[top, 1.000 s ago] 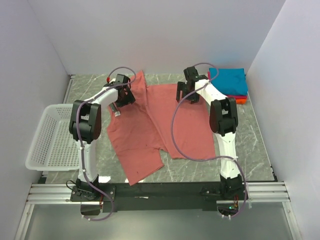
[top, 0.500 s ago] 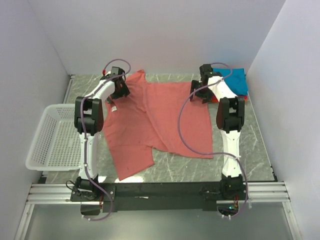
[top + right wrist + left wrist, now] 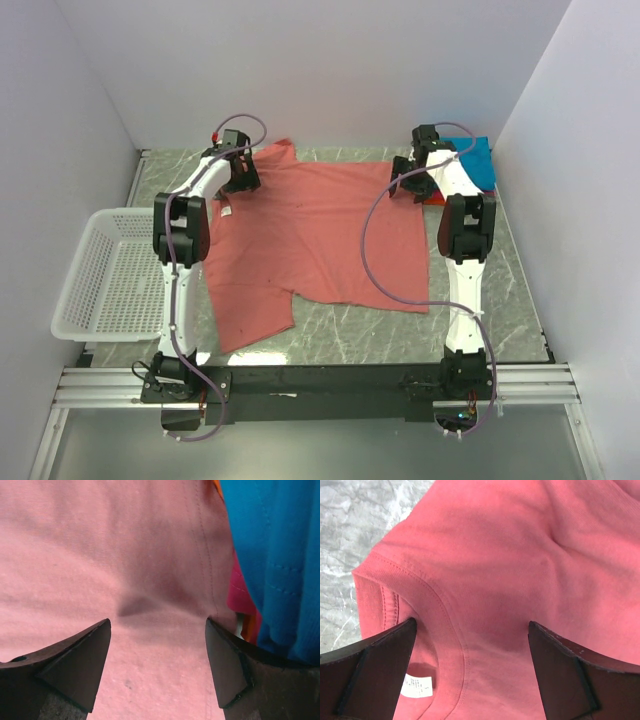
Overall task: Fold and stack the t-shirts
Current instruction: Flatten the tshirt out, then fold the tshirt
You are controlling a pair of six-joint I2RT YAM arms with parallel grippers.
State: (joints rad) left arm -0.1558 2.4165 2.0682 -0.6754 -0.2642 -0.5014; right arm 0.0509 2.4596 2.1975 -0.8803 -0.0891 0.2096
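The salmon t-shirt (image 3: 320, 235) lies spread out on the marble table, collar at the back left. My left gripper (image 3: 240, 176) is open over the collar (image 3: 445, 630), jaws wide apart, with the white size label (image 3: 417, 685) beside its left finger. My right gripper (image 3: 411, 186) is open over the shirt's right edge (image 3: 150, 555), holding nothing. Just right of it is the folded stack (image 3: 468, 166): the teal shirt (image 3: 275, 545) on top, the magenta one (image 3: 239, 592) and a sliver of the orange one (image 3: 251, 626) under it.
A white mesh basket (image 3: 108, 272) stands at the table's left edge. White walls close in the left, back and right. A black rail (image 3: 320, 380) with the arm bases runs along the near edge. Marble table (image 3: 480, 300) shows at the near right.
Both grippers have moved outward and back, the left to the left, the right toward the stack. The shirt has gone from bunched with a folded-over middle to spread wide.
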